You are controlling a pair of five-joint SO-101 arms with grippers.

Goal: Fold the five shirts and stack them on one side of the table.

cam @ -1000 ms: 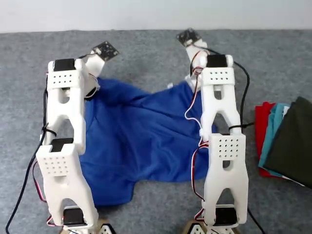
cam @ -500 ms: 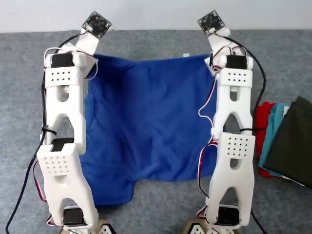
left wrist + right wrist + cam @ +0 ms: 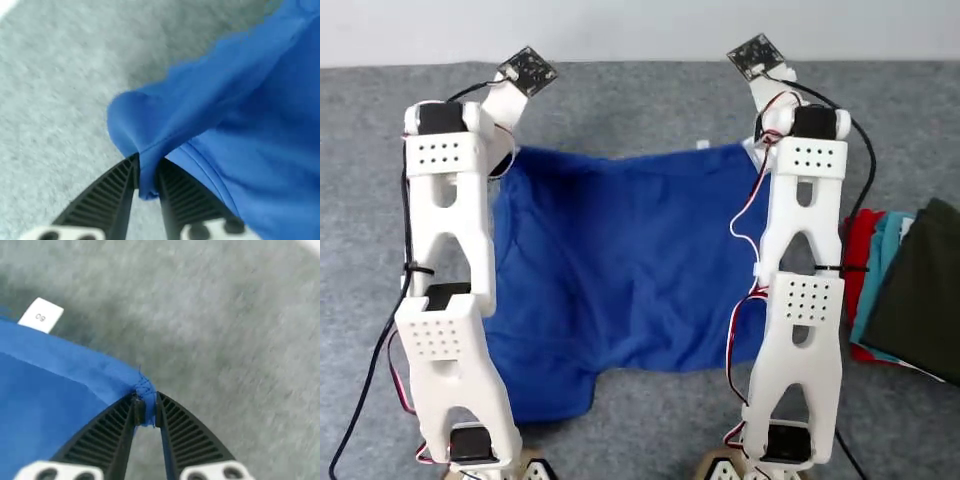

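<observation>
Our left gripper (image 3: 146,175) and right gripper (image 3: 146,412) each clamp a corner of the blue shirt (image 3: 620,270), spread unfolded beside the stack (image 3: 905,290); others lie folded there, this one is left to fold

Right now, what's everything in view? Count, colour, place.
blue shirt: 1, blue, spread flat on the table between the arms
folded shirts: at least 3, red, teal and dark, stacked at the table edge beside the right arm
tag: 1, white, on the blue shirt's far edge near the right hand
table: 1, grey
left hand: 1, black, shut on a far corner of the blue shirt
right hand: 1, black, shut on the other far corner
</observation>
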